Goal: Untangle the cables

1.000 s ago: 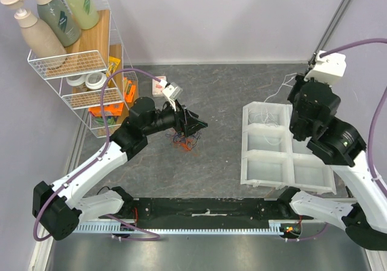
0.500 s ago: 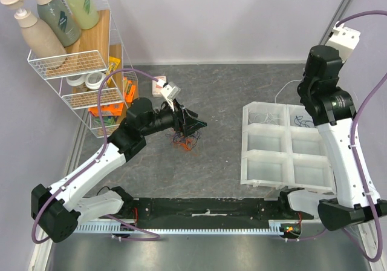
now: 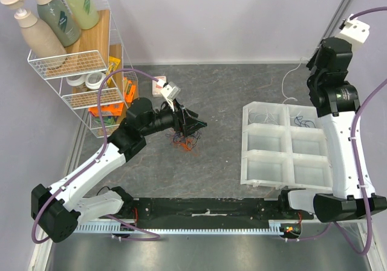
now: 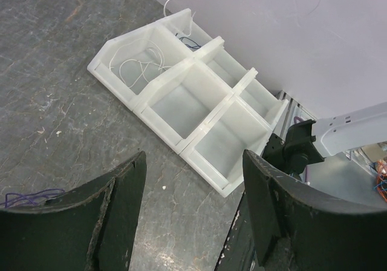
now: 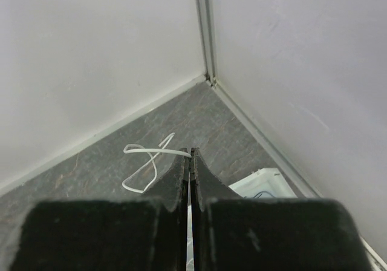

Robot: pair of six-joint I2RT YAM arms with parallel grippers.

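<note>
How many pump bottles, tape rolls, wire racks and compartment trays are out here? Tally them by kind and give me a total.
Pump bottles: 3
Tape rolls: 2
Wire rack: 1
Compartment tray: 1
Total: 7

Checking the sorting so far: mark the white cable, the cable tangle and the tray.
white cable (image 5: 154, 157), right wrist view, where its loop crosses.
cable tangle (image 3: 184, 141), top view, its middle.
tray (image 4: 181, 71), left wrist view, a divider wall.
</note>
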